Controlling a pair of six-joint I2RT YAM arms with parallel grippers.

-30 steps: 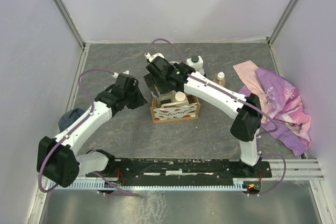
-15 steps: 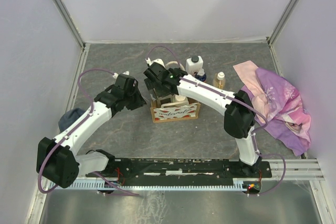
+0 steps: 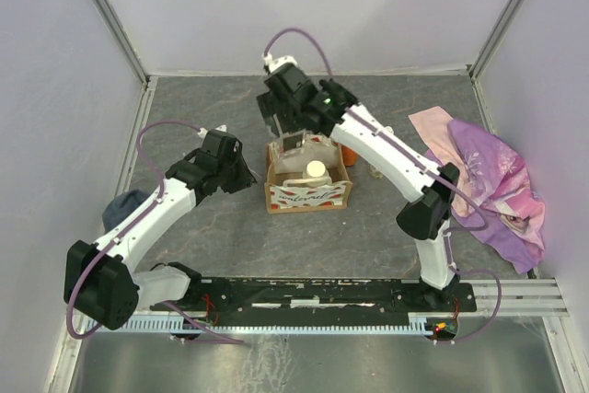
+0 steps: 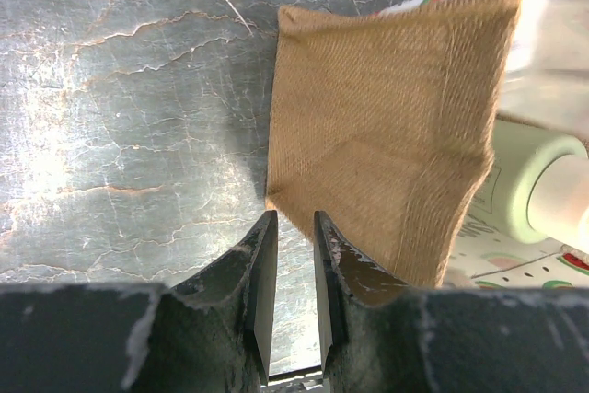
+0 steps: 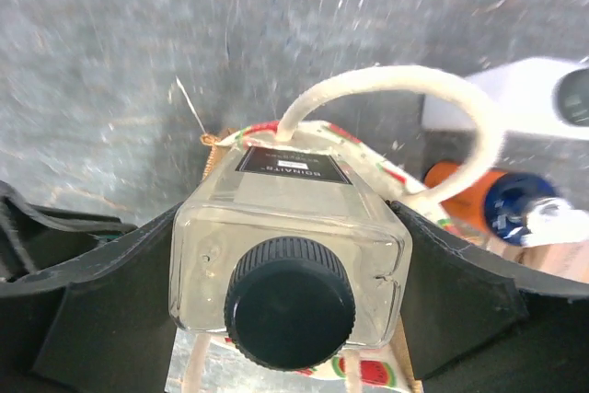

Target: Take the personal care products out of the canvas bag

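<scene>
The canvas bag (image 3: 308, 192) stands mid-table, with a cream-capped bottle (image 3: 316, 170) upright inside it. My right gripper (image 3: 287, 131) is shut on a clear square bottle with a black cap (image 5: 285, 246), held just above the bag's far edge and its cream loop handle (image 5: 396, 85). My left gripper (image 4: 291, 227) hangs low by the bag's tan left side (image 4: 377, 135), near its lower corner. Its jaws stand a narrow gap apart with only table between them. The cream-capped bottle also shows in the left wrist view (image 4: 543, 190).
A white bottle (image 5: 515, 98) and an orange bottle with a blue cap (image 5: 479, 195) stand on the table behind the bag. A pink-purple cloth (image 3: 488, 181) lies at the right. A dark grey cloth (image 3: 124, 204) lies by the left wall.
My right gripper has lifted out of the bag and moved toward the back with the clear bottle in it. The left arm has not moved.
</scene>
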